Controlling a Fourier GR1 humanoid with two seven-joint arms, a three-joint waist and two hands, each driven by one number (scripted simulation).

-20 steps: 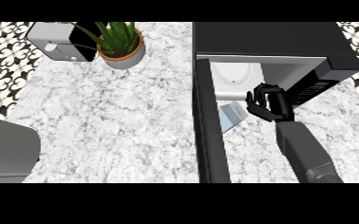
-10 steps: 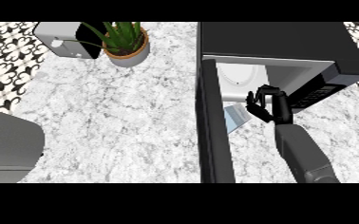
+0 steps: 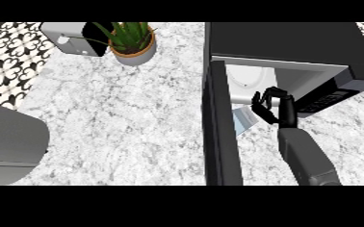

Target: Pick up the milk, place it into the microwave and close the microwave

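One black right hand (image 3: pixel 276 107) hovers at the open microwave's (image 3: pixel 284 43) mouth, fingers curled on nothing, barely shifted from a moment ago; the pale milk carton (image 3: pixel 244 120) lies at its eight o'clock, seemingly released.

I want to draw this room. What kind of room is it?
Most likely a kitchen: a white speckled marble counter, a black microwave with its door open, and a silver toaster beside a green plant in a clay pot.
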